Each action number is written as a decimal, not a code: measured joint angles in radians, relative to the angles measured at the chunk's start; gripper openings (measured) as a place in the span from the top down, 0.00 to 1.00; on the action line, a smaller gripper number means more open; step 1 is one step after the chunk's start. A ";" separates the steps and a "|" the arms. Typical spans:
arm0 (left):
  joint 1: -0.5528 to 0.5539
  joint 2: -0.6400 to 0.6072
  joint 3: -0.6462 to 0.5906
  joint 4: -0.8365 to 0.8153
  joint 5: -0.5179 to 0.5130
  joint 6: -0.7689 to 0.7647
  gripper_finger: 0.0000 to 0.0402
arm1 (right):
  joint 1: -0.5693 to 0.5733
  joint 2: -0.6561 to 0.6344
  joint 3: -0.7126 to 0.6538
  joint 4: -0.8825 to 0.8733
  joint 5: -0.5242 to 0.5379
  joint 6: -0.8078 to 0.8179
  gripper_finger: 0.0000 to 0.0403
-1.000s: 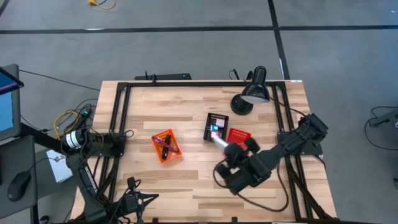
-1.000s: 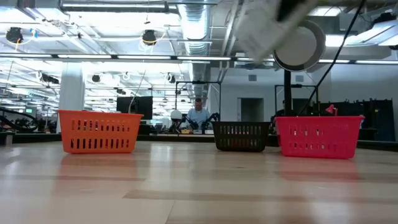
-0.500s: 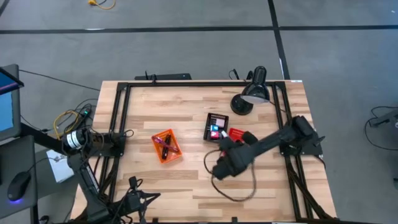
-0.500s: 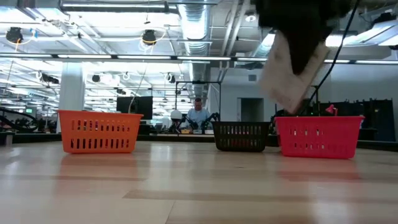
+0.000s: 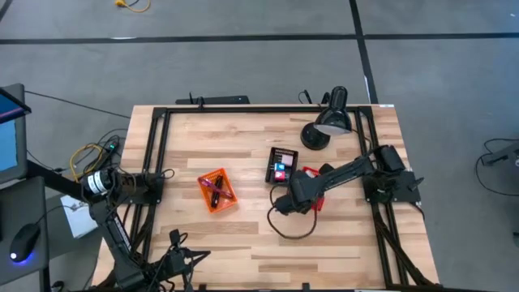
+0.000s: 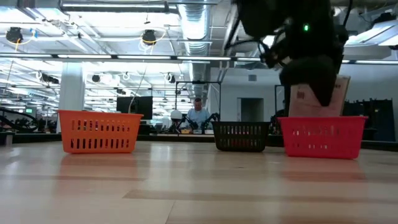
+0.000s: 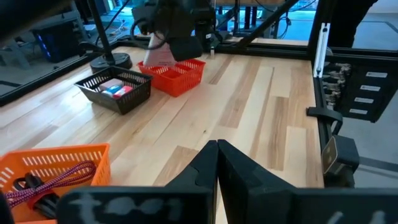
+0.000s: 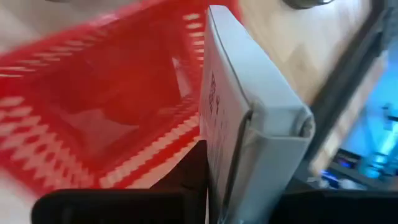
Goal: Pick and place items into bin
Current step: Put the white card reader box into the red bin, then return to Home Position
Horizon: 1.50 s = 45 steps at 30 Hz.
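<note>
The right gripper [image 8: 214, 186] has its jaws squeezed onto the thin edge of a white box [image 8: 249, 118]. The jaws are only a little apart, just as wide as the box is thick. The box is held up in the air, standing on its edge, right over the red basket [image 8: 106, 112]. In the low view the white box [image 6: 314, 96] is seen sticking out under the right gripper [image 6: 311, 74], with its lower end dipping behind the rim of the red basket [image 6: 322, 137].

The box looks flat, stiff and light, like thin card. It could be bent or dented if squeezed too hard, and its smooth sides could slip. A good place to hold it is judged to be across its thin sides, near one end, as is done now.

The red basket [image 5: 312, 177] is seen on the worktop toward the right edge, just beside a black basket [image 5: 281, 165] with small bright things in it. An orange basket [image 5: 216, 190] with cords in it is placed nearer the middle of the worktop. A black lamp [image 5: 328, 122] is stood near the far right corner.

The left gripper [image 7: 217, 171] is parked by the left edge of the worktop. Its jaws are pressed together with nothing between them.
</note>
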 joint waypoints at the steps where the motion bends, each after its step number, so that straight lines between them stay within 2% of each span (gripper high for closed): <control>1: 0.000 0.000 0.000 0.000 0.001 0.000 1.00 | -0.007 0.003 -0.015 -0.002 0.001 -0.019 0.89; 10: 0.000 0.000 0.000 0.000 0.001 0.003 1.00 | -0.021 0.008 -0.056 0.021 -0.001 -0.097 0.84; 24: 0.001 0.000 0.000 0.004 0.001 -0.005 1.00 | -0.050 0.008 -0.056 0.044 -0.022 -0.106 0.61; 27: 0.001 0.000 0.000 0.004 0.001 -0.004 1.00 | -0.057 0.008 -0.048 0.042 -0.062 -0.107 0.58; 32: 0.007 0.000 0.000 0.004 0.001 -0.004 1.00 | -0.054 0.008 0.010 0.035 -0.135 -0.167 0.56; 45: 0.032 0.000 0.000 0.003 0.002 0.004 1.00 | -0.002 0.008 0.278 0.071 -0.135 -0.151 0.60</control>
